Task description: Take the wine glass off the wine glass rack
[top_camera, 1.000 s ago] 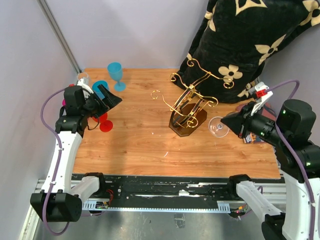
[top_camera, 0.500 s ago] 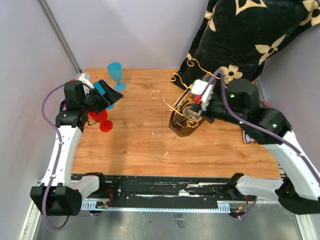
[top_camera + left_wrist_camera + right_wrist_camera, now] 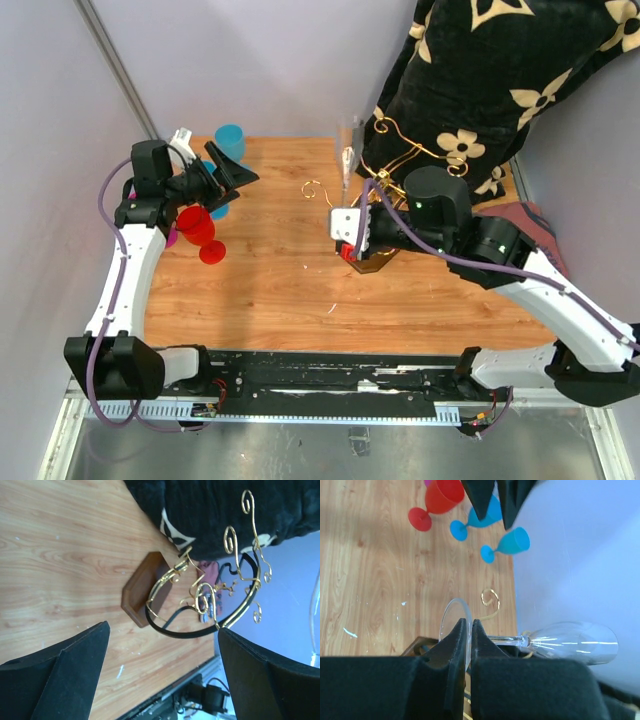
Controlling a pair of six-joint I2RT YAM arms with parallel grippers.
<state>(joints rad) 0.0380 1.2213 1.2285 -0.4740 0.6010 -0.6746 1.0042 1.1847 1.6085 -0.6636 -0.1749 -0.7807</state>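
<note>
Right end effector [image 3: 468, 625]: clamped on foot rim of clear wine glass [image 3: 570, 642]; glass aloft, just beside wine glass rack [image 3: 142, 587] on desk [image 3: 280, 290]. Left end effector [image 3: 228, 175]: spread wide, empty.

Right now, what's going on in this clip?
The right fingers are shut on the foot of a clear wine glass, holding it up just left of the gold rack. From above it appears to overlap one of the rack's arms. The left fingers are open and empty, hovering over a red glass and a blue glass at the far left.
</note>
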